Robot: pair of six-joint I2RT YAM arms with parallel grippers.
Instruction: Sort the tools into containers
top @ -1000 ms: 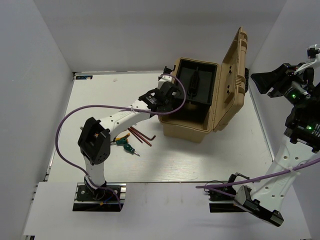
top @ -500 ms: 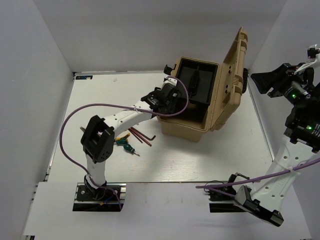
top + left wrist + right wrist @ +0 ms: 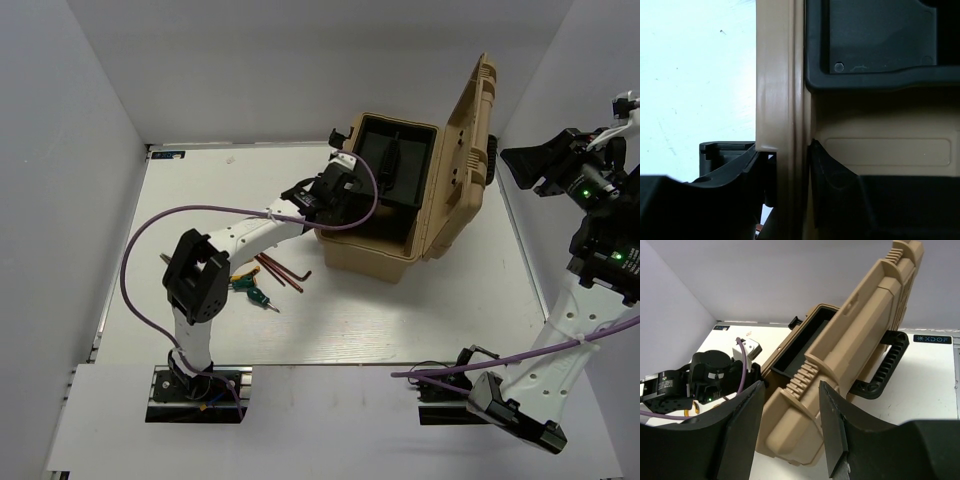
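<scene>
The tools lie on the table left of the case: dark-red hex keys [image 3: 283, 270], a green-handled screwdriver [image 3: 252, 293] and yellow-handled pliers [image 3: 240, 277]. The tan tool case [image 3: 380, 250] stands with its lid up and a black tray [image 3: 400, 165] inside. My left gripper [image 3: 340, 205] is shut on the case's left wall [image 3: 777, 75], one finger [image 3: 735, 167] outside and the other finger [image 3: 832, 180] inside. High at the right, my right gripper [image 3: 520, 160] hangs open and empty, looking down on the case's lid [image 3: 850, 350].
A black carry handle [image 3: 885, 372] sticks out behind the lid. A purple cable [image 3: 160, 225] loops off the left arm. White walls close in the table on the left, back and right.
The left arm has pushed a little further right towards the case, and its gripper now sits against the case's left wall. The right arm has not moved.
</scene>
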